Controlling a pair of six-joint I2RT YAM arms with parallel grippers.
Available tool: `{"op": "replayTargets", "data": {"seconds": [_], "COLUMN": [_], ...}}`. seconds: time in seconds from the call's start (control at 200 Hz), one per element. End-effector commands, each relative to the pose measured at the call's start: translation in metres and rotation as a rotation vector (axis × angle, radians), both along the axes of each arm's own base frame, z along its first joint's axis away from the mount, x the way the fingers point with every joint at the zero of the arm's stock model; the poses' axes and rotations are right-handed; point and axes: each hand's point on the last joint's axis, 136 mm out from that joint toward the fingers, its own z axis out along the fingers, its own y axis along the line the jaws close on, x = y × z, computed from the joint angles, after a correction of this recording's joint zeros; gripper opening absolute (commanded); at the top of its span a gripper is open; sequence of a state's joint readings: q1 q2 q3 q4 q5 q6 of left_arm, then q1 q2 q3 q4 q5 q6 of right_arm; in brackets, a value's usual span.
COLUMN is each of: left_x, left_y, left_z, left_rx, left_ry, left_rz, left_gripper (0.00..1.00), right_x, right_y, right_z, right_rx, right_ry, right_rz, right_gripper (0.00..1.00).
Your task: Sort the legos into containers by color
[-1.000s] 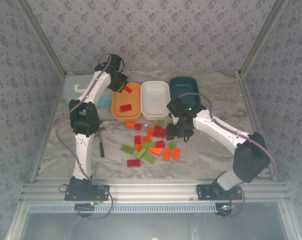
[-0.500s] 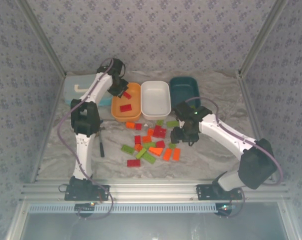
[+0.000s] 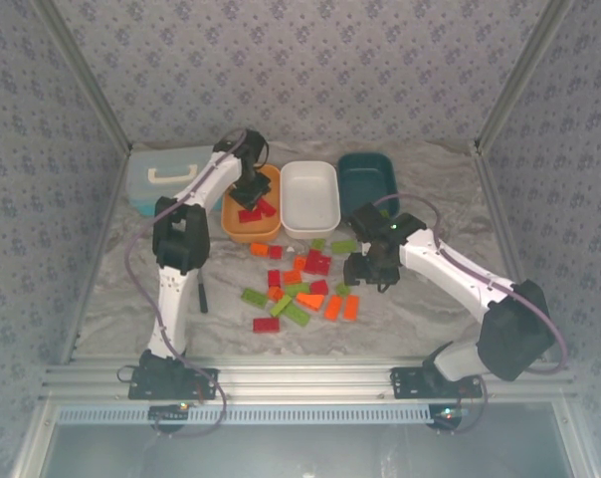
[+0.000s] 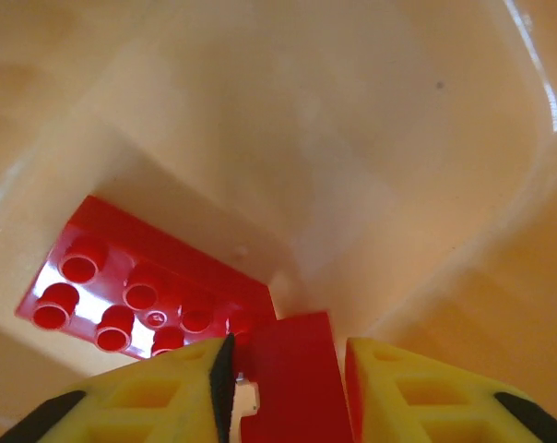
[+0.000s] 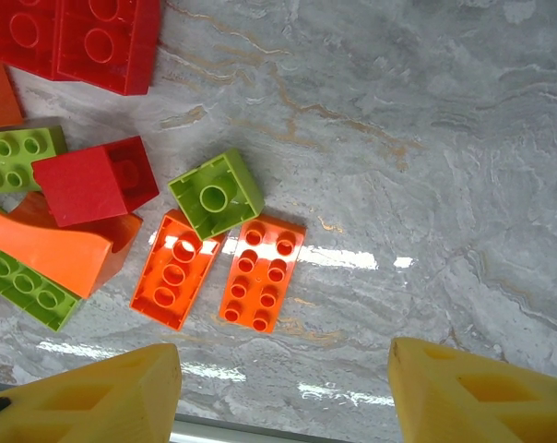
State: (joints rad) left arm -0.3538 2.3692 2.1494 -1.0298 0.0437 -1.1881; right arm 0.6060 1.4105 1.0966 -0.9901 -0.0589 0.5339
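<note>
Top external view: a light blue case [image 3: 166, 179] sits at the far left corner of the table [image 3: 430, 319], and a thin black tool [image 3: 202, 296] lies nearer the left edge. Right of the case, an orange tray [image 3: 230, 230], a white tray [image 3: 310, 194] and a teal tray [image 3: 370, 171] stand side by side along the far edge. The left gripper [image 3: 249, 192] reaches down into the orange tray.

From the left wrist, a flat red brick [image 4: 140, 286] lies on that tray's floor against its wall. A second red brick [image 4: 297, 388] stands between the yellow fingers [image 4: 159, 388], with a thin gap showing at the left one. Whether the jaws press it I cannot tell.

The white tray holds no bricks; the teal tray holds a lime green one. The loose legos [image 3: 300, 289], red, orange and lime green, are scattered at the middle of the table, just in front of the trays.

The right gripper [image 3: 365, 269] hangs at the right side of that scatter. In the right wrist view its fingers [image 5: 94, 397] stand wide apart with nothing between them. A lime green brick [image 5: 216, 194] and two orange bricks [image 5: 172, 272] lie on the table beyond them.
</note>
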Motion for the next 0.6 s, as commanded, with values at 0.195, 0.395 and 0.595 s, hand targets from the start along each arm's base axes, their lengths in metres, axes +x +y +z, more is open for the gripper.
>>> {"op": "replayTargets", "data": {"seconds": [0.195, 0.395, 0.595], "left_x": [-0.008, -0.002, -0.017], "left_y": [0.005, 0.000, -0.013], "left_z": [-0.001, 0.038, 0.077], "left_rx": [0.027, 0.026, 0.030], "left_ry": [0.031, -0.061, -0.146], "left_rz": [-0.009, -0.062, -0.190], "left_gripper": [0.57, 0.69, 0.76], "right_x": [0.009, -0.002, -0.001], "right_y": [-0.011, 0.001, 0.031], "right_z": [-0.004, -0.024, -0.033], "right_rx": [-0.051, -0.106, -0.069], "right_ry": [-0.004, 0.057, 0.066], "right_rz": [-0.055, 0.042, 0.106], "right_gripper": [0.63, 0.61, 0.61]}}
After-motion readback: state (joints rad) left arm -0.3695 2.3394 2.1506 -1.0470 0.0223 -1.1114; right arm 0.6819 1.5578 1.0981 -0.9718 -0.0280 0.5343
